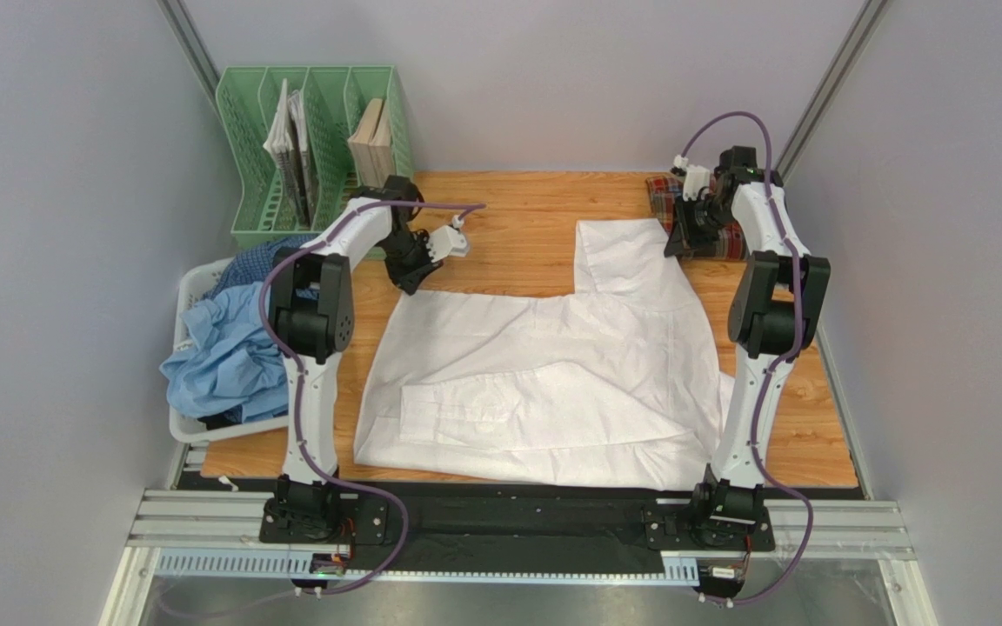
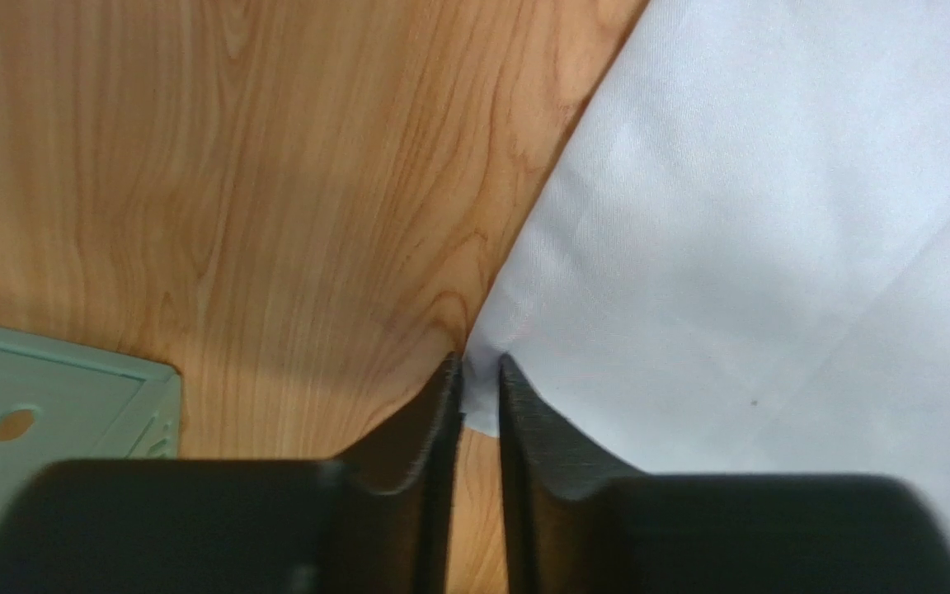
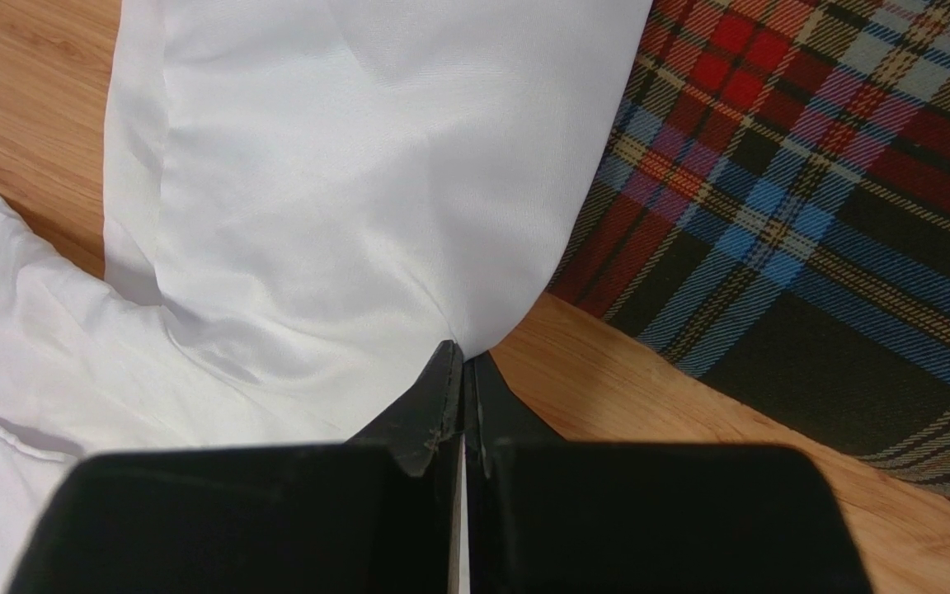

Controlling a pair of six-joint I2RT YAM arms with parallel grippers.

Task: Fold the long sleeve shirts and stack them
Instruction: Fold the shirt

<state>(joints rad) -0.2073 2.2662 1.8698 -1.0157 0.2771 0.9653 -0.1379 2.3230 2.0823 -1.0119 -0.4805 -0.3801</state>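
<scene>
Orientation: I read the white shirt (image 1: 559, 378) as lying flat with its long axis across the table (image 1: 519, 209), left to right. One broad strip of it, apparently a sleeve, points away from the arm bases toward the far edge. I cannot tell which end carries the collar.

Position: it lies to the right of the green rack (image 1: 310, 118) and nearer to me than the rack, filling the middle of the wood.

Count: I see four shirts.
- One white shirt.
- One plaid shirt (image 3: 815, 186), far to the right of the rack on the same far edge, just beside the white strip.
- One light blue shirt (image 1: 225, 359) and one dark blue shirt (image 1: 258, 261), both heaped in the single white basket (image 1: 195, 284) just on the near side of the rack.

Appearance: the white cloth is plain and smooth, with soft creases and a long fold across the body. The plaid is red, green and navy.

Left gripper (image 2: 478, 365): the fingers stand narrowly apart at the shirt's corner nearest the rack. White cloth shows between the tips, but I cannot tell whether they bite it.

Right gripper (image 3: 463, 353): the fingers are pressed together on the strip's far right edge, and the cloth puckers into the tips.
</scene>
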